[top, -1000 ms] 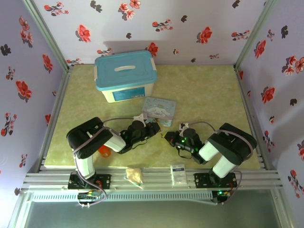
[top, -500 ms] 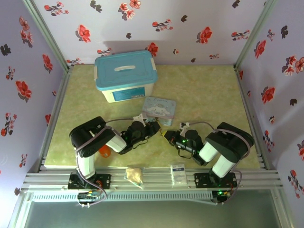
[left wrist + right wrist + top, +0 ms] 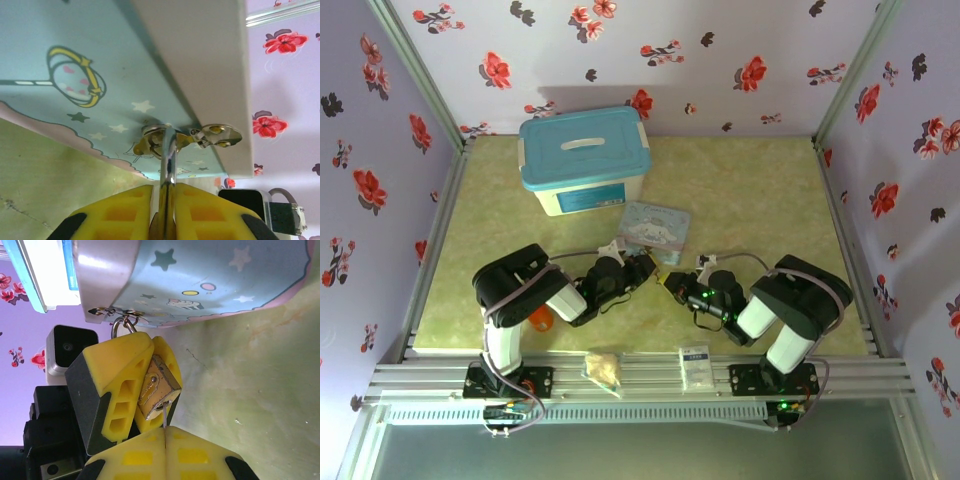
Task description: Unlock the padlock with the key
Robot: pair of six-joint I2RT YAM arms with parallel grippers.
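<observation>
Two grippers meet just beside the near corner of the pale blue tin (image 3: 225, 285), where the padlock (image 3: 156, 388) hangs by its shackle (image 3: 118, 327) from the tin's hasp (image 3: 125, 314). The left gripper (image 3: 162, 210) has its fingers clamped on the brass body, apparently to brace it and present the keyhole end away from the tin. The right gripper (image 3: 164, 440) pinches the key (image 3: 164, 421) between fingers pressed together, with the blade aimed at the padlock's underside. Its tip is touching or just entering; I cannot tell which.

both arms folded low, left hand (image 3: 643, 270) and right hand (image 3: 672, 285) pinched tight, tips nearly meeting
</observation>
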